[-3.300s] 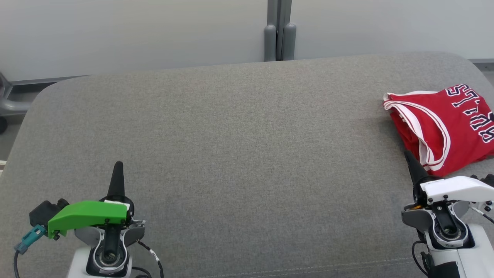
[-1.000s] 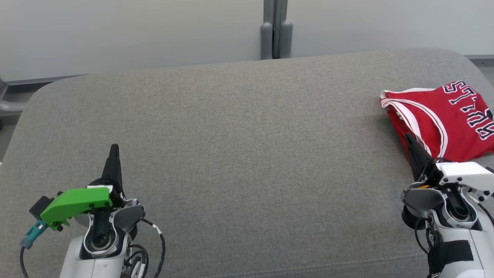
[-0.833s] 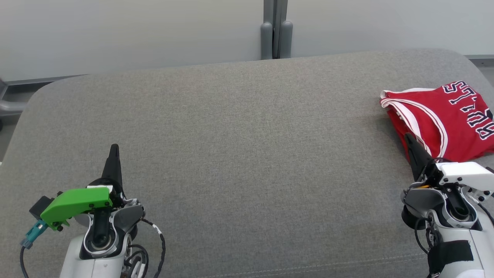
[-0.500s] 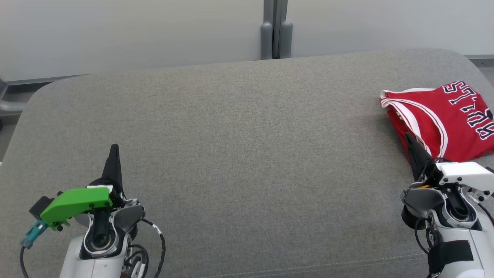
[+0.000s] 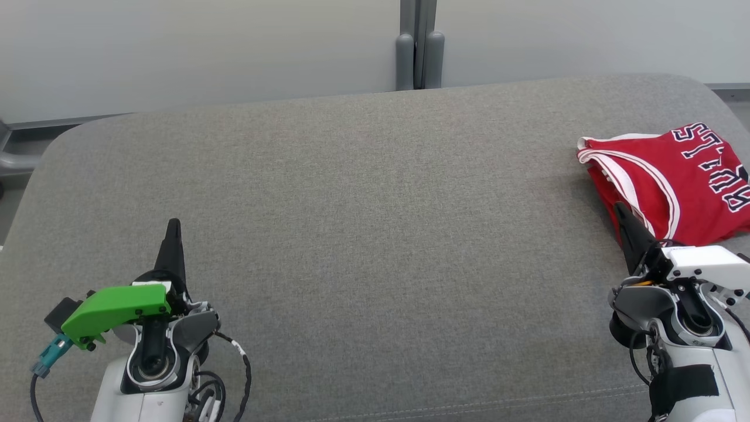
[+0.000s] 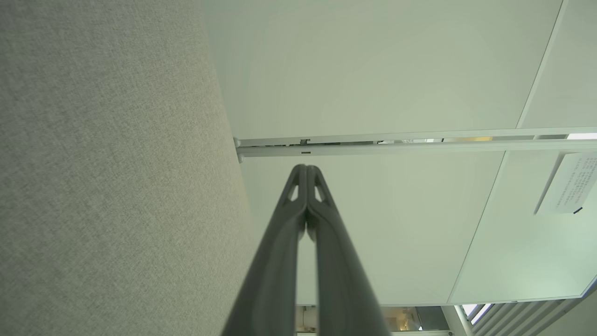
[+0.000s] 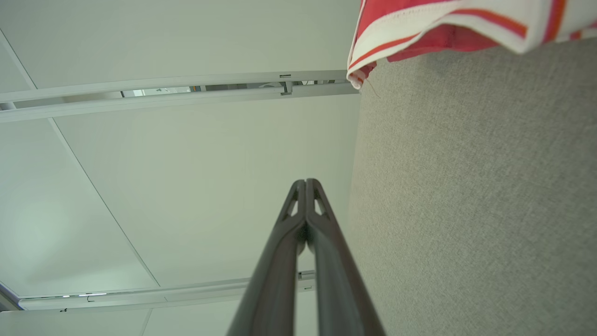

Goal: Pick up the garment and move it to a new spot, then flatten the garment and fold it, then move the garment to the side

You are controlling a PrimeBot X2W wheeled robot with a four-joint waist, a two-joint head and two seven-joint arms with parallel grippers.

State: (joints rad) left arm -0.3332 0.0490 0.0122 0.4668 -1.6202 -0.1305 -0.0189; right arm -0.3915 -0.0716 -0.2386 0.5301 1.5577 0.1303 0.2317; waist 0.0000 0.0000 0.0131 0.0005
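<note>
Garment (image 5: 691, 190), red, inverted "ULLS" lettering

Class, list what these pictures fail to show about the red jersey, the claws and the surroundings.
- Red jersey: the head view's right edge cuts it off, so the lettering is incomplete.
- Right claw: its dark tip overlaps the jersey in the head view; contact unclear.
- Paper notice: left wrist view, print too small to read.

Office-like lab: pale partition panels (image 5: 205, 53)
</note>
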